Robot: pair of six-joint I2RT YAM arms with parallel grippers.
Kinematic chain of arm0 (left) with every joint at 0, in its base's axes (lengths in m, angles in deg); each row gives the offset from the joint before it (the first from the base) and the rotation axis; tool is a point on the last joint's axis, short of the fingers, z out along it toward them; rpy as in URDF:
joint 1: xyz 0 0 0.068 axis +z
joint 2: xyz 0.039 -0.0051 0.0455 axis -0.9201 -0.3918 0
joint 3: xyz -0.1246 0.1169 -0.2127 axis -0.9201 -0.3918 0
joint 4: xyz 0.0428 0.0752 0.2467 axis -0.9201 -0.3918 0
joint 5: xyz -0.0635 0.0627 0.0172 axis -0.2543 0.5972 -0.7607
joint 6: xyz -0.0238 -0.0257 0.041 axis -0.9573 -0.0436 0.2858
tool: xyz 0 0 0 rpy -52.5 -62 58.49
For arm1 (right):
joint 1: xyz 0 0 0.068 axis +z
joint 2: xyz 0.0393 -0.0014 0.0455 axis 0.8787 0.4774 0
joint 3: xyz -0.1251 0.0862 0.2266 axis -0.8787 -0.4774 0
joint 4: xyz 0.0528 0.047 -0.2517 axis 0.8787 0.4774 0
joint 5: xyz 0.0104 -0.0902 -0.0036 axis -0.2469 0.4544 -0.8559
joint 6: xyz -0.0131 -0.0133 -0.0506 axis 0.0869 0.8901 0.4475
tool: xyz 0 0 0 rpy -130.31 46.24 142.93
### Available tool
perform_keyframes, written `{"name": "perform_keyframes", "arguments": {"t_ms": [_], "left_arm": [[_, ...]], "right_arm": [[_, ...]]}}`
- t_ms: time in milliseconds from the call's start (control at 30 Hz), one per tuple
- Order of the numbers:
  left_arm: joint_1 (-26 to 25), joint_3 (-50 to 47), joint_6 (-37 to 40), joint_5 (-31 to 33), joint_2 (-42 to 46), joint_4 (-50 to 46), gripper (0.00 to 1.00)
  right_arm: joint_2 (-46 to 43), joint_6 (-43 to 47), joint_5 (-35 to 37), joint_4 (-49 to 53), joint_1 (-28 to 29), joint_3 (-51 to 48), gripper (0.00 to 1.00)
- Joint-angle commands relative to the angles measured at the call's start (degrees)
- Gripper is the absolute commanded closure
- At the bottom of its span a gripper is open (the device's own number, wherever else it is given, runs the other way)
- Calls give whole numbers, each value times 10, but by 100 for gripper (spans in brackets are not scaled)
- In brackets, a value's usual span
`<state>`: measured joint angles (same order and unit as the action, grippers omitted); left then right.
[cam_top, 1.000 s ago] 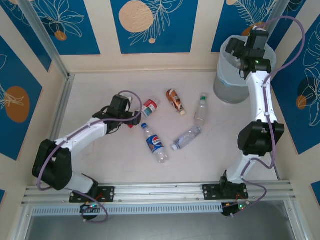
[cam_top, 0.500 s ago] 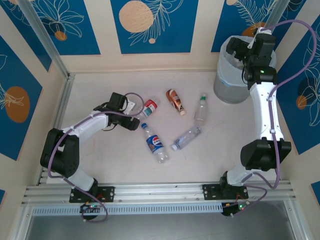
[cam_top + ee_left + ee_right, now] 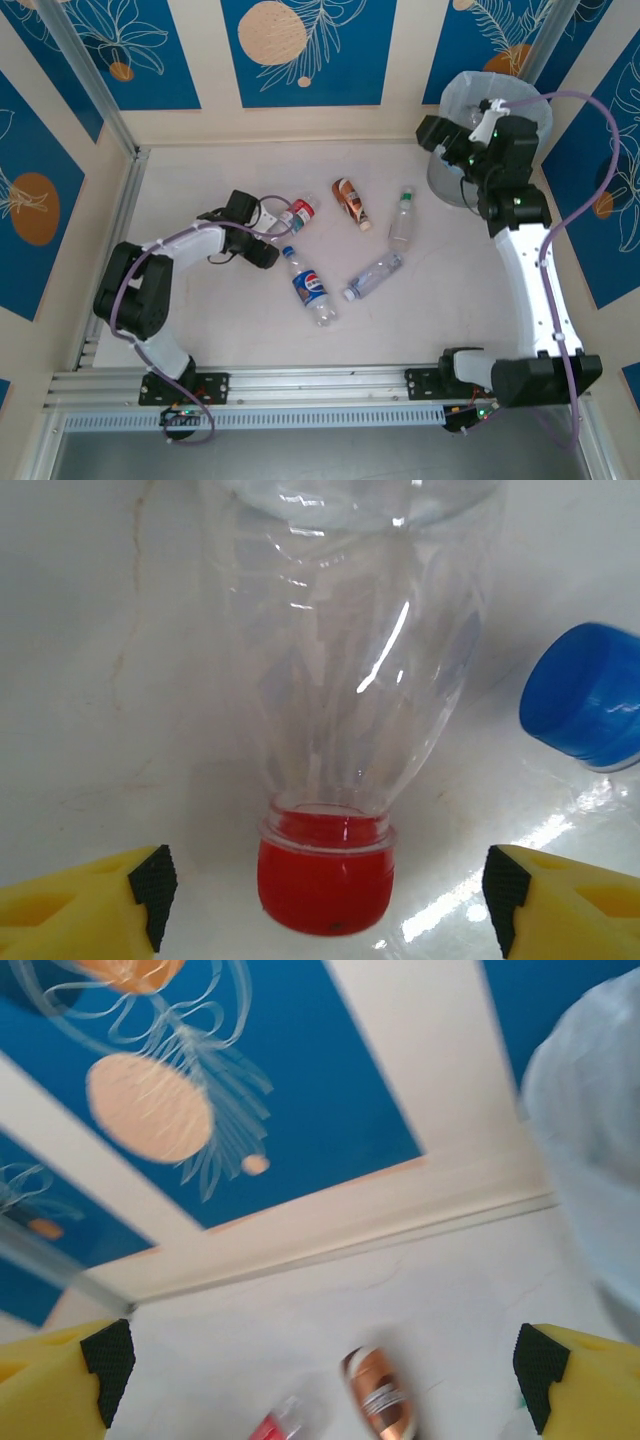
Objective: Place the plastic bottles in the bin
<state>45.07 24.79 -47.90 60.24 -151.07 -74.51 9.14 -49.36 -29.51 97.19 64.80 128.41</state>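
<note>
I note a clear, creased bottle point(image 3: 340, 660) with a red cap point(image 3: 325, 880) lying on the table point(image 3: 80, 680). My left gripper point(image 3: 327, 883) has its fingers spread either side of the cap, clear of it. The Pepsi bottle point(image 3: 312, 288) lies just beside it. My right gripper point(image 3: 324, 1360) is spread and empty by the rim of the bin point(image 3: 455, 185).
</note>
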Motion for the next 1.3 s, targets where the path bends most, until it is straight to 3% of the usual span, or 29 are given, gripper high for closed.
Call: {"name": "perform_keyframes", "arguments": {"t_ms": [0, 200, 600, 833, 1267], "left_arm": [[2, 23, 9, -19, -17, 0, 23], [3, 29, 21, -21, -35, 1, 30], [-1, 55, 35, -4, -76, -7, 38], [-4, 50, 35, 2, -70, 1, 56], [-4, 35, 36, -24, -37, 8, 74]], "right_arm": [[-32, -36, -30, -16, 31, -50, 0], [-46, -52, 5, 0, 47, -107, 0], [-46, -75, -13, -12, 52, -150, 0], [-36, -68, -8, -19, 57, -146, 0], [-18, -60, -8, -5, 69, -136, 0]]}}
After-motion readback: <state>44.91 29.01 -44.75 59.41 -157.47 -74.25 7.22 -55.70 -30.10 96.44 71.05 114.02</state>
